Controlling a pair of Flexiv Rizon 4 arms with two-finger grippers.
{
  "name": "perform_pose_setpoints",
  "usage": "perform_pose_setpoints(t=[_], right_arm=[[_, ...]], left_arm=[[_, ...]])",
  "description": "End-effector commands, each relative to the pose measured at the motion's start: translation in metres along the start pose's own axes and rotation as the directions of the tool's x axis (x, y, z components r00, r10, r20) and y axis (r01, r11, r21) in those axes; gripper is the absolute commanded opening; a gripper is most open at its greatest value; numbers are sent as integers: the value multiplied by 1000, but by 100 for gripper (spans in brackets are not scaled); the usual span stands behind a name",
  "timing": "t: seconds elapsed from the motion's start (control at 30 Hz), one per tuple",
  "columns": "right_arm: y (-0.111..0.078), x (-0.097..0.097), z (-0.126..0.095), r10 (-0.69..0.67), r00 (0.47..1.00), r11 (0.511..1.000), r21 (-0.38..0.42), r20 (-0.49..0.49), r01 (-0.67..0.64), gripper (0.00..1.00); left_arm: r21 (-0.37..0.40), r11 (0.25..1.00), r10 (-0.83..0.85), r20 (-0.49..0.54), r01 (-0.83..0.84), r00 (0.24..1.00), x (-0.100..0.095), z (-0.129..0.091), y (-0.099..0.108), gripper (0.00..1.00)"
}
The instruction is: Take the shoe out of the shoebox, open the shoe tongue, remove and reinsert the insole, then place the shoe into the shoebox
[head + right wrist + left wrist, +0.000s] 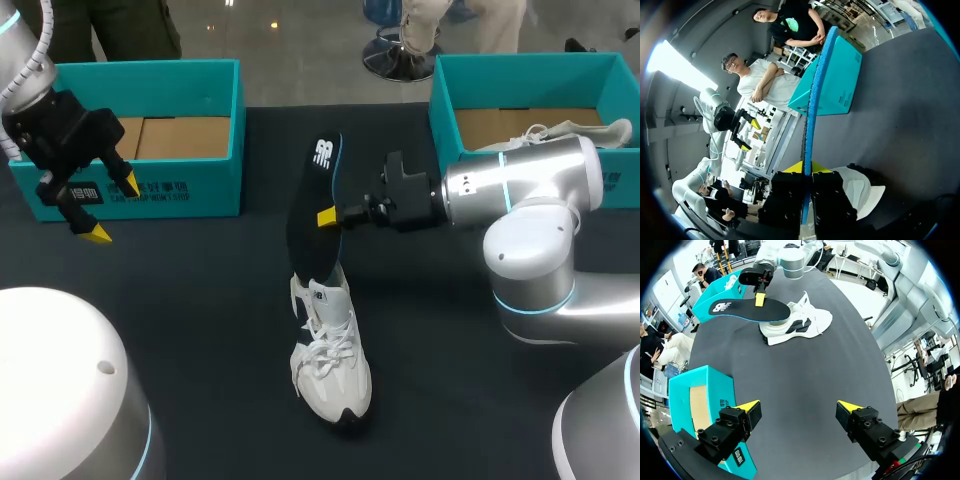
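Holding the dark insole (308, 235) up on edge, my right arm (520, 185) lies stretched level from the right side, jaws clamped on the insole's middle, its lower end meeting the opening of the white shoe (330, 365) that stands on the table (200, 300) between the left shoebox (150, 75) and the right shoebox (520, 60). My left arm (60, 125) hangs just in front of the left shoebox, jaws spread wide, gripping nothing.

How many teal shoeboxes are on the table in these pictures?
2. The left shoebox stands at the far left of the table, just behind the left pincer. The right shoebox stands at the far right, behind the right arm. No third one shows.
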State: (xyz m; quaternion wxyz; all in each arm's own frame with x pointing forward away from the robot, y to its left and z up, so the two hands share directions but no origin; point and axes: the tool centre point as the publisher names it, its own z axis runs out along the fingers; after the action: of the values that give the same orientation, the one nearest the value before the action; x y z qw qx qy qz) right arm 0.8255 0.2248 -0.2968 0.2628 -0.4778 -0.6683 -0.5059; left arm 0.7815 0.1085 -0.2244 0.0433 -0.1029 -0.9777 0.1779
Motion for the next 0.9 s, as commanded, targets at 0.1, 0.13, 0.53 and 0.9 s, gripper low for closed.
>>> perform_pose_setpoints(t=[0.1,0.13,0.53,0.9], right_arm=[[-4,-1,8,-16,1000,1000,-5,-9,16,0],[-5,-1,9,-20,1000,1000,-5,-11,20,0],[-13,-4,14,-24,1000,1000,-15,-16,23,0],[-16,-6,3,-19,1000,999,-42,7,19,0]], left_arm=[[-1,1000,0,0,0,1000,1,0,1,100],[-1,1000,0,0,0,1000,1,0,1,100],[-1,1000,0,0,0,1000,1,0,1,100],[-1,1000,0,0,0,1000,1,0,1,100]])
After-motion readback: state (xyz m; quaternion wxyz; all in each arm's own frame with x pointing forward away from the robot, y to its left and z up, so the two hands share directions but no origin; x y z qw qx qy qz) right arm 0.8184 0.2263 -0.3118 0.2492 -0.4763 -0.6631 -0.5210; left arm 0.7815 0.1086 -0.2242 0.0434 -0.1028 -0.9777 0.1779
